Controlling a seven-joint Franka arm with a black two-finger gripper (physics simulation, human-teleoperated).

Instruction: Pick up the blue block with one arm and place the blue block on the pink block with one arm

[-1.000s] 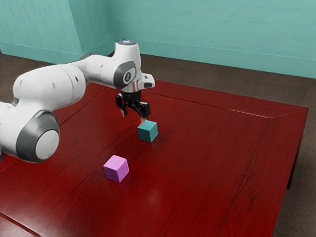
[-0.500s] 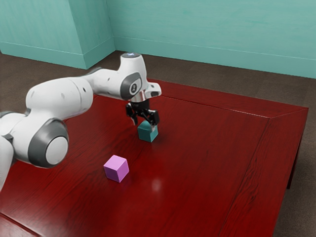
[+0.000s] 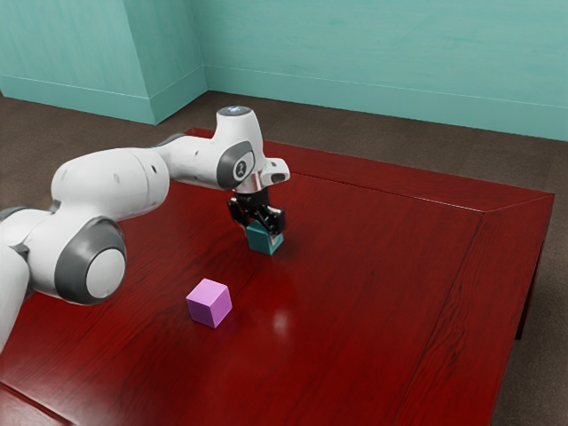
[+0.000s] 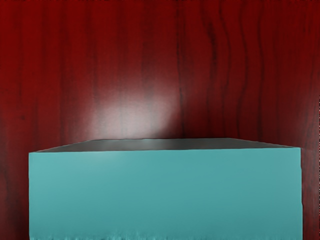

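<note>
The blue block (image 3: 264, 240), teal in colour, rests on the red table (image 3: 399, 293) near the middle of its far half. My gripper (image 3: 260, 228) has come down over it and closed on it, with one black finger on each side of the block's top. In the wrist view the blue block (image 4: 165, 195) lies large and close right under my hand, on dark red wood. The pink block (image 3: 209, 303) sits on the table nearer the front, toward the exterior view's left of the blue block and well apart from it.
The table's far edge and its right corner (image 3: 541, 200) drop to a brown floor. A teal wall (image 3: 373, 44) runs behind. Bare wood stretches to the exterior view's right of both blocks.
My hand has moved toward the exterior view's right and come down, from above and behind the blue block to straddling it. Neither block has moved.
</note>
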